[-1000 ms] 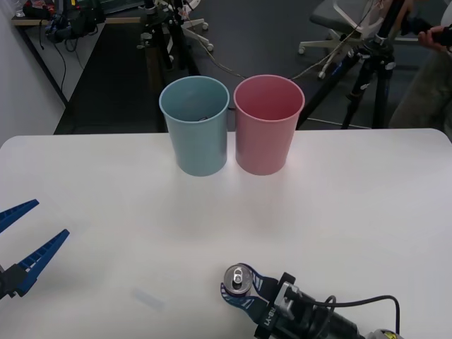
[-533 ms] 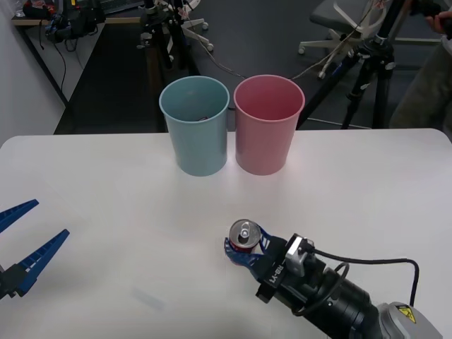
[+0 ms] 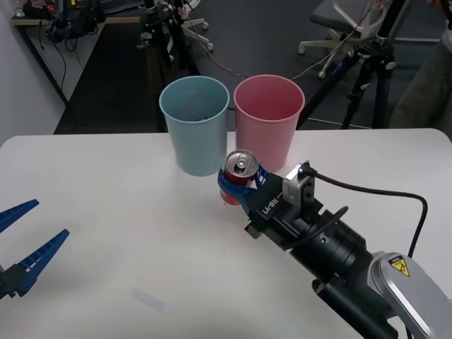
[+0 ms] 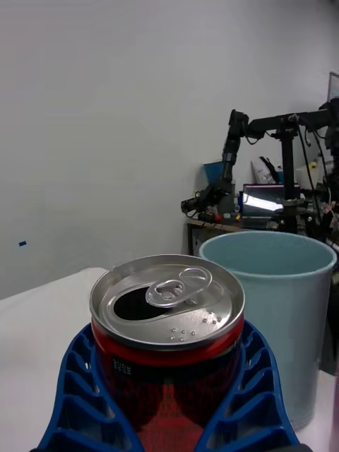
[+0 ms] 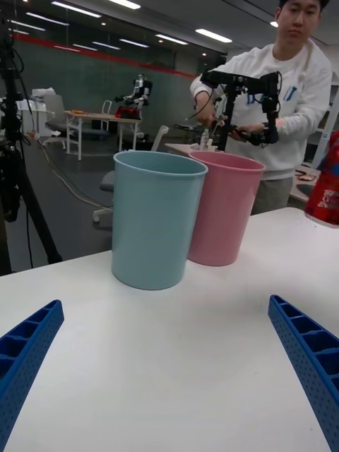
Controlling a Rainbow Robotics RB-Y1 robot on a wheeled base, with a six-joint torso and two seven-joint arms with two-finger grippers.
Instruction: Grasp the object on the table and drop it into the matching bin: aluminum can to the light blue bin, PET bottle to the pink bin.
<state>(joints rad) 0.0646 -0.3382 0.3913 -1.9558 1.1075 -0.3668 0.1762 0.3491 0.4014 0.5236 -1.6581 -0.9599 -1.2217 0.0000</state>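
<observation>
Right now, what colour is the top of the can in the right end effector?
Silver, above a red body; the aluminum can shows it best in the right wrist view.

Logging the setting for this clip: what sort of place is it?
Likely a robotics lab: tripods and an office chair stand behind the white table, with workbenches carrying other equipment farther back.

Robotics lab: tripods (image 3: 367, 67), office chair (image 3: 339, 21), cabling

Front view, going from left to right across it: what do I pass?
Left tool, open over the table → light blue bin → red can held in the right tool → pink bin.
</observation>
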